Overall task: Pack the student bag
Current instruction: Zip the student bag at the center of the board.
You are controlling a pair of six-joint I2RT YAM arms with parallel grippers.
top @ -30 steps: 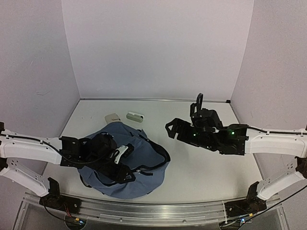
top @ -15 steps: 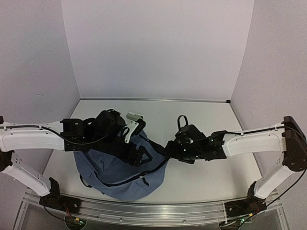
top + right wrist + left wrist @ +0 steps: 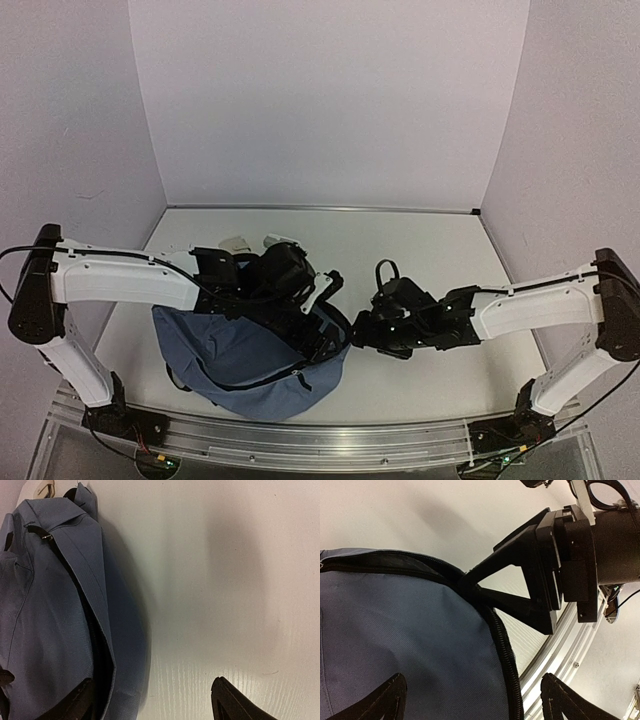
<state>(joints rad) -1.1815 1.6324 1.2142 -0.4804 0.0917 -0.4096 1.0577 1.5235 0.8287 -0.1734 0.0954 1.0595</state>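
Lying front-left on the worktop: bag, its zipped rim facing right. Left fingers wide, empty, above that rim. Right fingers wide, empty, one tip at the rim, bag to their left; either arm is near.

Surface: white, matte, with a faint grain visible up close. It was closed in by pale walls at the back and on both sides, and a metal rail ran along its near edge.

1. Bag: dusty-blue fabric with a black zip along its rim. It lay slumped on the left near part of the surface, its lower edge close to the rail.
2. Beige piece: small, at the back left, just behind the bag and partly hidden.
3. White piece: small, just right of the beige piece and partly hidden. Its kind could not be told.
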